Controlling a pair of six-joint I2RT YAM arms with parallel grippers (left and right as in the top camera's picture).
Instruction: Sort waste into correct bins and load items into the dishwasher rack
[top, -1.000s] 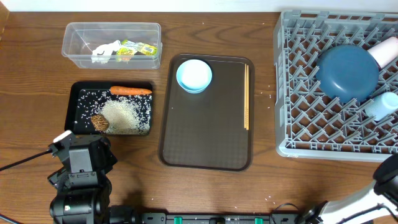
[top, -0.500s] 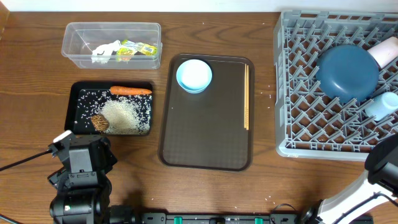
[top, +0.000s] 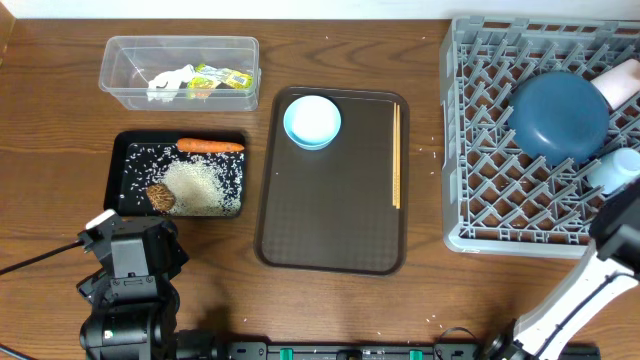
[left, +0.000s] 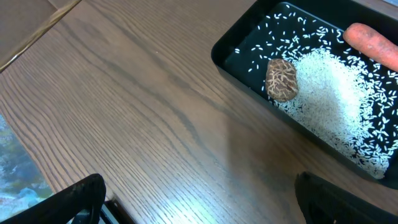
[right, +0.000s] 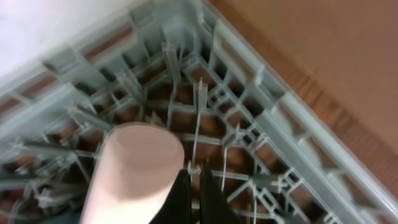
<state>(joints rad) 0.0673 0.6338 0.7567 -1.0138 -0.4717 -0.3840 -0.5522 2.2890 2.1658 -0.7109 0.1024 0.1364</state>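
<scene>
The overhead's right edge cuts off the white cup (top: 622, 80) and grey rack (top: 500, 240).
</scene>
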